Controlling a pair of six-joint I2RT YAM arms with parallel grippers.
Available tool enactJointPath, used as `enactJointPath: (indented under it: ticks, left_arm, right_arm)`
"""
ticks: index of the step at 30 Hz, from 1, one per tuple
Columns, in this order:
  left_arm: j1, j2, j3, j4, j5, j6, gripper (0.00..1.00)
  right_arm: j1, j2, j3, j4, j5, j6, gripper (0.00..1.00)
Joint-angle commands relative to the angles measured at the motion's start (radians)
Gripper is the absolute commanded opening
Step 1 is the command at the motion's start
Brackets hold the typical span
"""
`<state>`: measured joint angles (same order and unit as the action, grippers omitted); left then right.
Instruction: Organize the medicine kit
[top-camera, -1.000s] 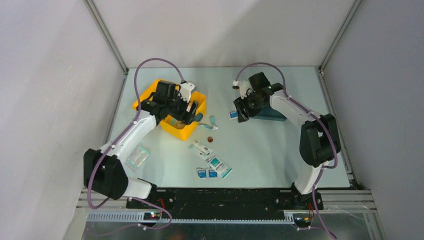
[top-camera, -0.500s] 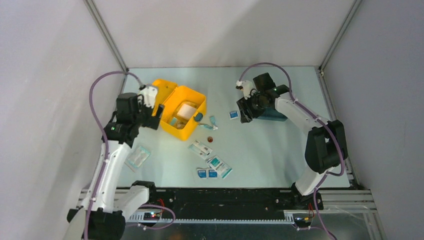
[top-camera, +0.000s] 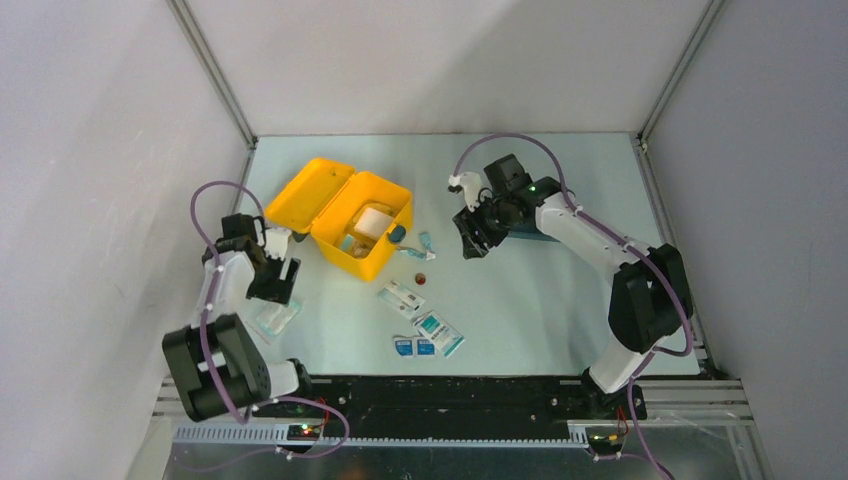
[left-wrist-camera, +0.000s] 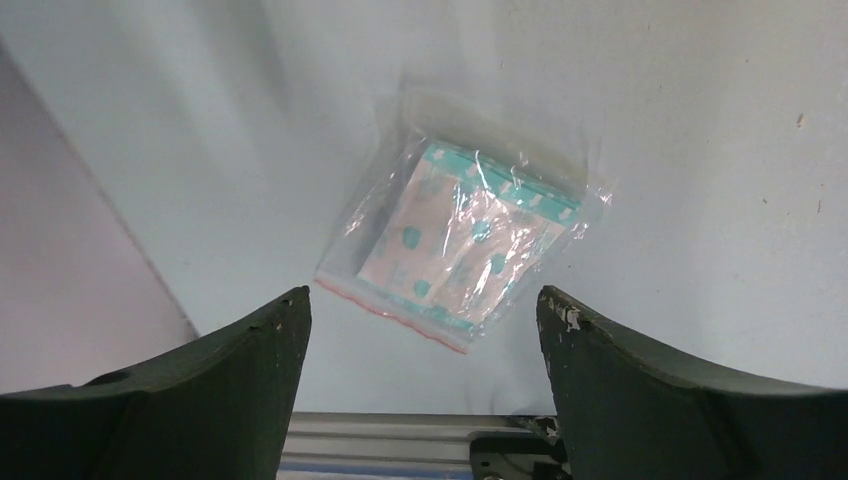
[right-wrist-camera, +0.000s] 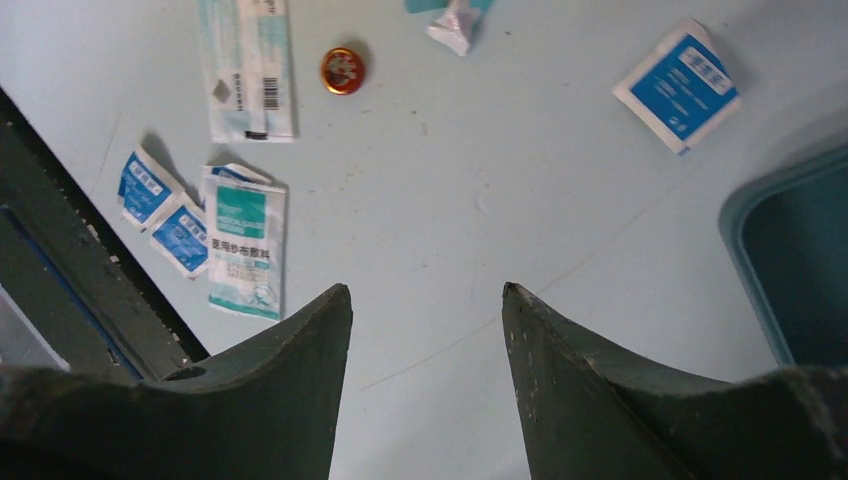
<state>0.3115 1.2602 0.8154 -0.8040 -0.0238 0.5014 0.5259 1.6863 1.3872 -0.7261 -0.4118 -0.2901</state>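
Kit (top-camera: 368, 262) sits far left on the table (top-camera: 520, 300), lid (top-camera: 305, 190) thrown open to the left, a white item visible inside. Judged: hard plastic shell, light and smooth, so the walls are likely slick. Best hold is one wall pinched over its rim, or push the lid's free edge to shut it.

Left claw (left-wrist-camera: 422, 305) wide, empty, above a clear bag (left-wrist-camera: 465, 245) of plasters at near left — soft, crinkly film; pinch across the middle.

Right claw (right-wrist-camera: 425, 295) partly open, holding nothing, over bare table — far and right of the loose sachets (right-wrist-camera: 243, 240).
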Motion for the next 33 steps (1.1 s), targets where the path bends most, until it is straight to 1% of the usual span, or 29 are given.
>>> enactJointPath:
  ticks: [1,3,6,11,14,16,17,19,21,24,25,27,28,29,30,31,33]
  left_arm:
    - [0.037,0.095,0.058,0.019,0.11,0.034,0.87]
    - [0.038,0.143,0.067,0.034,0.117,0.04,0.84]
    - [0.042,0.206,0.08,0.049,0.107,0.049,0.78]
    - [0.073,0.29,0.091,0.065,0.124,0.058,0.73]
    - [0.085,0.318,0.093,0.065,0.137,0.067,0.65]
    - [0.09,0.322,0.089,0.066,0.146,0.074,0.58]
    - [0.089,0.321,0.085,0.064,0.153,0.076,0.53]
    - [0.09,0.304,0.079,0.063,0.167,0.073,0.49]
    - [0.09,0.263,0.067,0.061,0.188,0.072,0.44]
    - [0.091,0.155,0.051,0.055,0.224,0.074,0.39]
    - [0.091,0.13,0.044,0.052,0.244,0.073,0.35]
    - [0.09,0.054,0.034,0.052,0.278,0.055,0.32]
    - [0.091,-0.011,0.028,0.051,0.297,0.051,0.32]
    - [0.091,-0.044,0.015,0.047,0.341,0.049,0.3]
    - [0.09,-0.115,0.008,0.043,0.39,0.049,0.29]
    - [0.089,-0.182,-0.005,0.039,0.415,0.049,0.26]
    - [0.088,-0.267,-0.017,0.027,0.485,0.048,0.22]
  right_arm:
    - [0.033,-0.054,-0.011,-0.005,0.009,-0.035,0.62]
    - [0.038,-0.049,-0.011,-0.008,0.015,-0.037,0.62]
    - [0.041,-0.048,-0.011,-0.012,0.021,-0.041,0.62]
    - [0.047,-0.046,-0.013,-0.015,0.034,-0.05,0.62]
    - [0.051,-0.039,-0.013,-0.014,0.036,-0.05,0.62]
    - [0.053,-0.033,-0.013,-0.012,0.039,-0.05,0.62]
    - [0.057,-0.031,-0.013,-0.012,0.04,-0.05,0.62]
    - [0.062,-0.03,-0.013,-0.012,0.043,-0.05,0.62]
    - [0.064,-0.031,-0.013,-0.012,0.046,-0.051,0.62]
    - [0.066,-0.037,-0.013,-0.011,0.048,-0.051,0.61]
    - [0.066,-0.038,-0.012,-0.011,0.047,-0.051,0.61]
    - [0.067,-0.044,-0.013,-0.01,0.046,-0.051,0.61]
    - [0.067,-0.048,-0.013,-0.009,0.044,-0.051,0.61]
    - [0.067,-0.05,-0.013,-0.009,0.043,-0.05,0.61]
    - [0.068,-0.055,-0.012,-0.009,0.04,-0.05,0.61]
    - [0.069,-0.057,-0.013,-0.008,0.038,-0.05,0.61]
    - [0.069,-0.062,-0.013,-0.007,0.033,-0.049,0.61]
